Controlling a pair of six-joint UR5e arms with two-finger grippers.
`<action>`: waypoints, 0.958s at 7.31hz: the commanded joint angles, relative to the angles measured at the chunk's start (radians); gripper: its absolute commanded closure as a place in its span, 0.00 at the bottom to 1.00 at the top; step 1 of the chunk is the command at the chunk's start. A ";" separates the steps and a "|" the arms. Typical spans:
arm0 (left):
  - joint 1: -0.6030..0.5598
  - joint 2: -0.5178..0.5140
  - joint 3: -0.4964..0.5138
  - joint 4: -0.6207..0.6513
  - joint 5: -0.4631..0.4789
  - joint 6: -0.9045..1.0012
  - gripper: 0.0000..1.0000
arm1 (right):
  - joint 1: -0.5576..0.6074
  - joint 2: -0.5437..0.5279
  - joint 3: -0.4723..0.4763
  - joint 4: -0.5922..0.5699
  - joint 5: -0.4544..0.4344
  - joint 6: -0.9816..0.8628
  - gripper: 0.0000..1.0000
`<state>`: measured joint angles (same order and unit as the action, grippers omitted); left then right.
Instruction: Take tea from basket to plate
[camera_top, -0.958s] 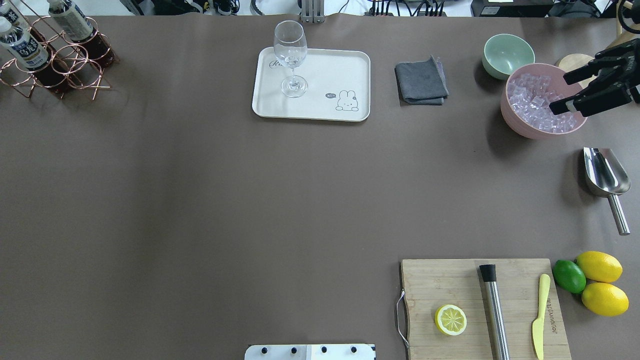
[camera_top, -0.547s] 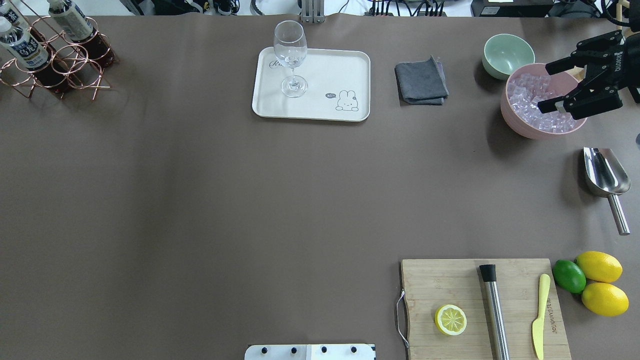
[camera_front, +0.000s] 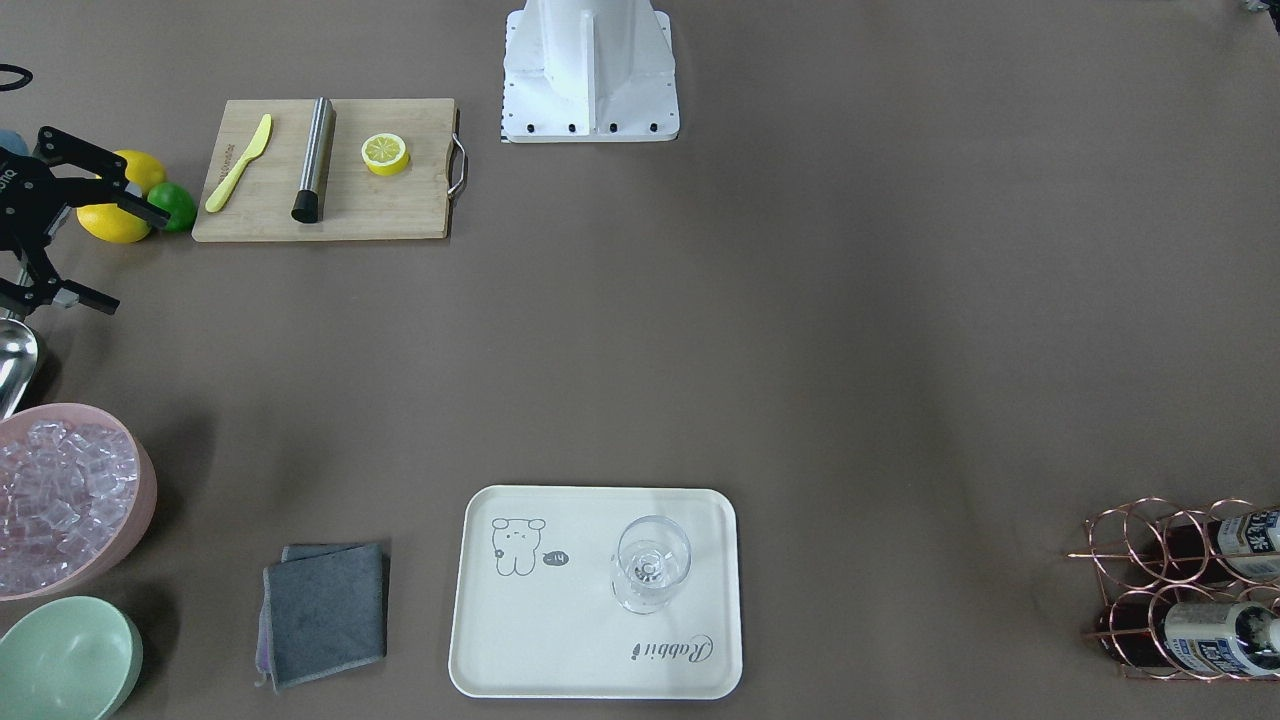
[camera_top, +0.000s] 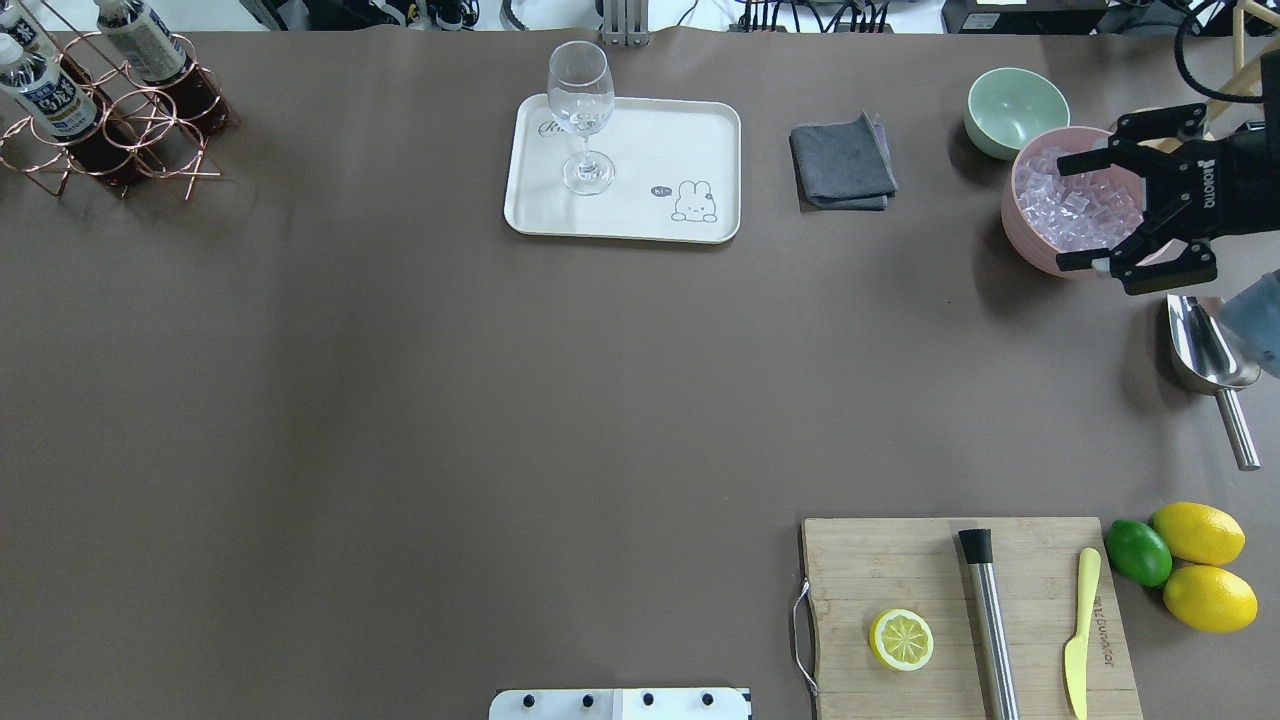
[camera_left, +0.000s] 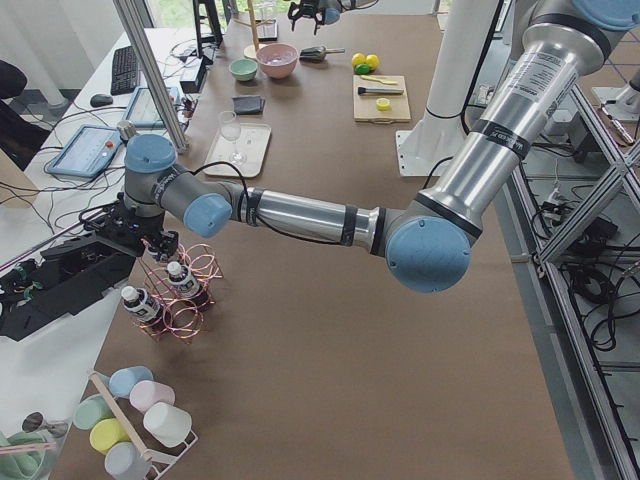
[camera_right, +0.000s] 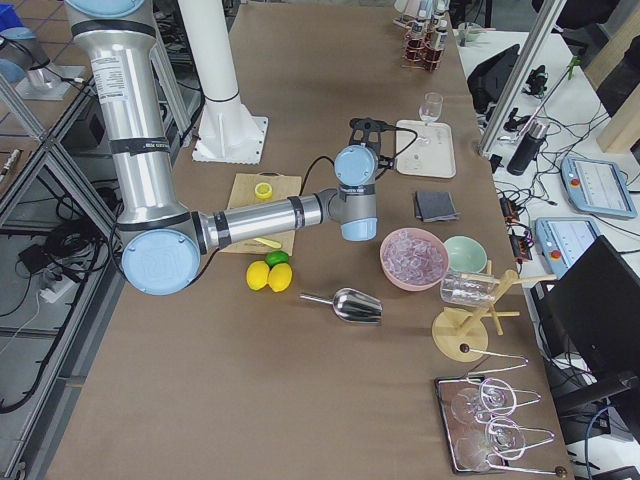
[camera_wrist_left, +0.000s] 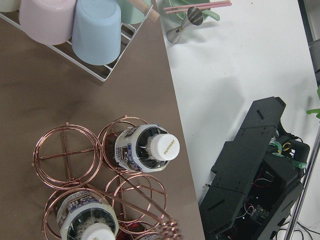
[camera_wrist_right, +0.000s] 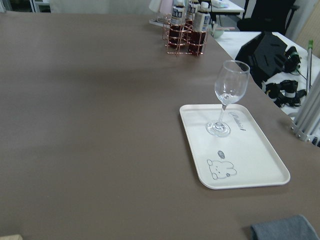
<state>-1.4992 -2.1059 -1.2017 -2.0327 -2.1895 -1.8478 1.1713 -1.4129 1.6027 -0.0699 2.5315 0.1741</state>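
The tea bottles (camera_top: 40, 90) stand in the rose-gold wire basket (camera_top: 150, 130) at the table's far left corner. The left wrist view looks straight down on a white-capped bottle (camera_wrist_left: 150, 147) and the basket (camera_wrist_left: 67, 155); no fingers show there. My left gripper (camera_left: 130, 235) hovers just above the basket in the exterior left view only, and is open. The cream plate (camera_top: 660, 140) lies far centre with a wine glass (camera_top: 582, 120) on it. My right gripper (camera_top: 1065, 215) is open and empty high between the pink bowl and the cutting board, far from the basket.
A pink bowl of ice (camera_top: 1010, 215), a green bowl (camera_top: 1015, 110) and a grey cloth (camera_top: 842, 160) sit right of the plate. A metal scoop (camera_top: 1205, 350), a cutting board (camera_top: 900, 560) with lemon half, muddler and knife, and lemons (camera_top: 1200, 535) lie near right.
My right gripper has swung in from the right edge high between the pink bowl and the cutting board and turned, staying open. The bottles, basket and plate have not moved.
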 joint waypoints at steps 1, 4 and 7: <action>0.020 -0.005 0.019 -0.050 0.016 -0.056 0.07 | -0.210 0.000 -0.055 0.418 -0.267 0.318 0.00; 0.028 -0.006 0.019 -0.060 0.016 -0.067 0.42 | -0.418 0.131 -0.155 0.642 -0.496 0.346 0.00; 0.031 -0.002 0.008 -0.090 0.020 -0.103 1.00 | -0.461 0.172 -0.191 0.627 -0.494 0.243 0.00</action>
<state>-1.4618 -2.1098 -1.1845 -2.1171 -2.1701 -1.9453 0.7400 -1.2645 1.4347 0.5615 2.0382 0.5079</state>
